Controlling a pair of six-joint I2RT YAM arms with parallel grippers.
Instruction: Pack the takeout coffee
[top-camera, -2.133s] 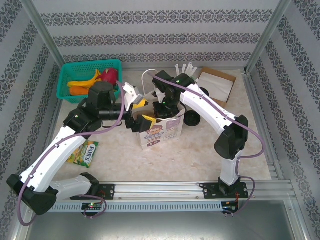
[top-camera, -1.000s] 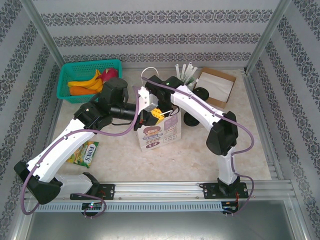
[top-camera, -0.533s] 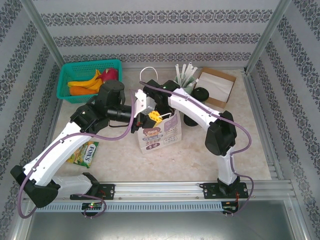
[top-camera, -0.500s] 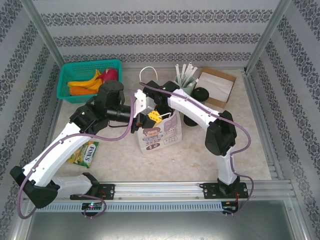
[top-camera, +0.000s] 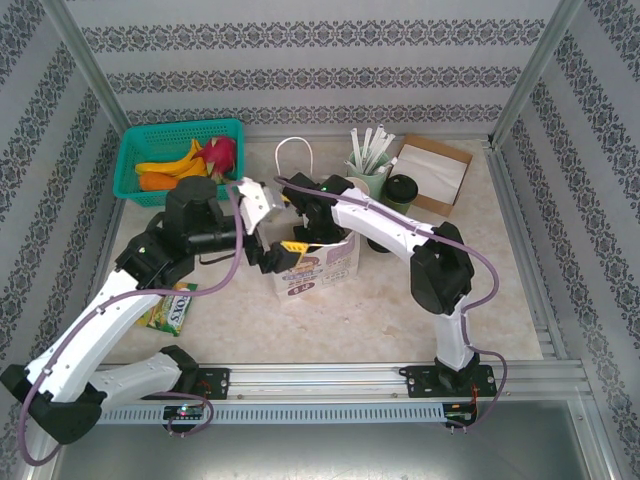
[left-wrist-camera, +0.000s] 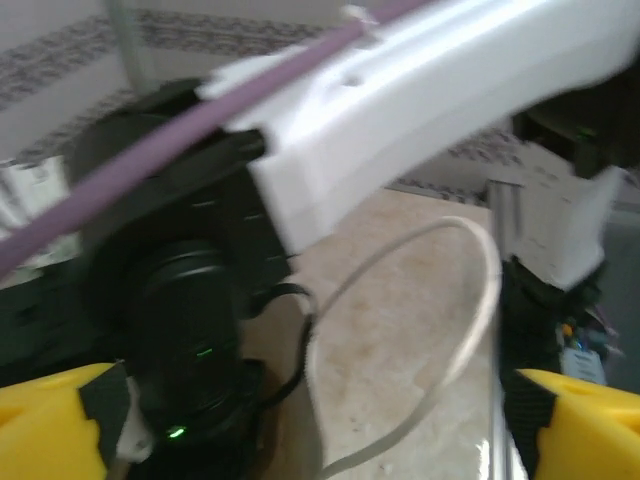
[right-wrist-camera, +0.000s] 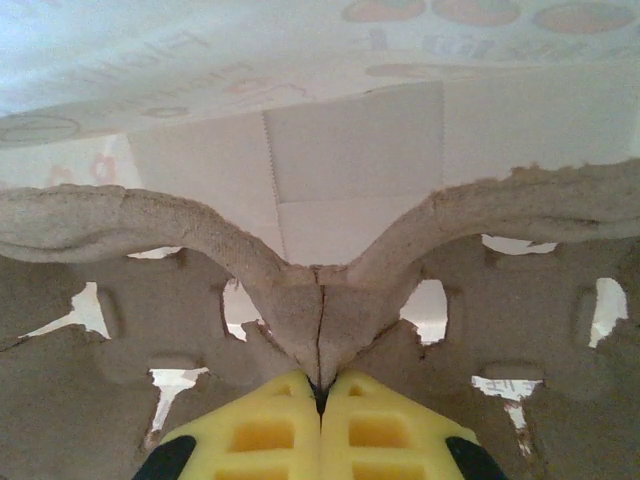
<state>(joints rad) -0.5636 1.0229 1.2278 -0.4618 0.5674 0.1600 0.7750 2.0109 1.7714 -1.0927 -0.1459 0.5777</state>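
The right claw (right-wrist-camera: 320, 385) is down inside the paper bag (top-camera: 315, 270). It is pinched shut on the thin middle ridge of a brown pulp cup carrier (right-wrist-camera: 150, 235). That ridge looks soft and already has a crack down it. It could tear if the claw tugs hard.

The left claw (top-camera: 275, 254) is just beside the bag's left side. It is wide open and holds nothing, so nothing keeps the bag steady. If the right claw lifts or pushes, the light bag could tip over or slide on the bench (top-camera: 400, 310). The carrier could also sit crooked in the bag, and then a cup put in it might lean and spill.

The takeout coffee (top-camera: 400, 190) stands upright on the bench behind the bag and to its right, not packed yet. The right arm reaches past very near it, so a bump could knock it down.

The bag holds the carrier. Behind the bag and to its left is a green basket (top-camera: 180, 130) with bananas (top-camera: 165, 170) and a pink dragon fruit (top-camera: 220, 152). Behind the bag to the right, a paper cup (top-camera: 365, 178) holds white sticks (top-camera: 370, 140). Past the coffee, a cardboard box (top-camera: 462, 160) holds white paper (top-camera: 430, 175).
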